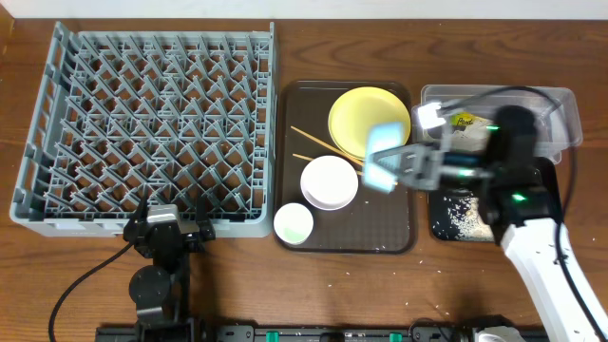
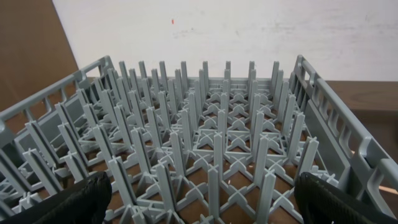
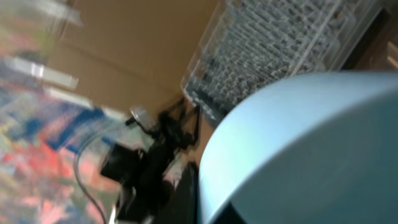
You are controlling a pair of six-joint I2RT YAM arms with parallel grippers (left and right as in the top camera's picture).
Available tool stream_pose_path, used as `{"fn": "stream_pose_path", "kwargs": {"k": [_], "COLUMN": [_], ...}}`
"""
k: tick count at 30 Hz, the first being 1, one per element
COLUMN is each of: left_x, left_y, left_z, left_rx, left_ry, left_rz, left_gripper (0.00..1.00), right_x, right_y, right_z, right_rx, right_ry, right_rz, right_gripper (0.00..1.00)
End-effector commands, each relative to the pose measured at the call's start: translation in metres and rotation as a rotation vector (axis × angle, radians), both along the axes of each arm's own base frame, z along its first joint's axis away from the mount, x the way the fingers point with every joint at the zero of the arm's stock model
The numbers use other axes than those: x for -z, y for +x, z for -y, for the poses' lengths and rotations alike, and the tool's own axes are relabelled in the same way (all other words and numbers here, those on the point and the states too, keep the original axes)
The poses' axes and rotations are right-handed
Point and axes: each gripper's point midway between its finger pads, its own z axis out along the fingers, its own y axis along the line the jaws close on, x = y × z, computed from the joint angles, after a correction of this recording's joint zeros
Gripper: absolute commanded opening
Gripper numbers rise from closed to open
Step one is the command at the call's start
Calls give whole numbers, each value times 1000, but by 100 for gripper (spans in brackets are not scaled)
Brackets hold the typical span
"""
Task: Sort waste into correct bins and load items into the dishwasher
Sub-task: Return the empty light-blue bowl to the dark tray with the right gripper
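My right gripper (image 1: 397,161) is shut on the light blue bowl (image 1: 383,155) and holds it on edge above the brown tray, over the rim of the yellow plate (image 1: 365,116). The bowl fills the lower right of the right wrist view (image 3: 298,149). The white bowl (image 1: 329,181), the small white cup (image 1: 293,223) and two chopsticks (image 1: 318,142) lie on the tray. The grey dish rack (image 1: 152,123) stands at the left and fills the left wrist view (image 2: 211,143). My left gripper (image 1: 169,228) is open at the rack's near edge. The clear tub (image 1: 560,119) holds the yellow-green wrapper (image 1: 464,121). Rice lies on the black tray (image 1: 454,217).
The dark brown serving tray (image 1: 394,223) lies between the rack and the bins. My right arm (image 1: 532,237) reaches over the black tray and the clear tub. A few rice grains lie on the table near the front edge (image 1: 437,309).
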Motion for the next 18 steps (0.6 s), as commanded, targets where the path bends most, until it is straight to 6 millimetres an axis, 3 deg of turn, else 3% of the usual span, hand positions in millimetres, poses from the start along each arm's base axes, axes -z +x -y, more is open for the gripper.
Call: {"fn": "stream_pose_path", "kwargs": {"k": [1, 4, 7, 9, 18], "left_x": [16, 16, 16, 16, 16], "left_y": [-1, -1, -1, -1, -1], "left_z": [-4, -4, -4, -4, -4], "left_rx": [-24, -23, -23, -24, -24], "left_ry": [0, 0, 0, 0, 0], "left_rz": [-48, -48, -48, -48, -48], "left_gripper": [95, 95, 95, 95, 95], "right_x": [36, 57, 65, 87, 179], "right_y": [17, 14, 9, 0, -28], "right_z": [-13, 1, 7, 11, -9], "right_rx": [108, 137, 124, 94, -128], "right_ry": [-334, -709, -852, -967, -1183], "right_rz": [32, 36, 44, 8, -160], "right_gripper": [1, 1, 1, 1, 1]}}
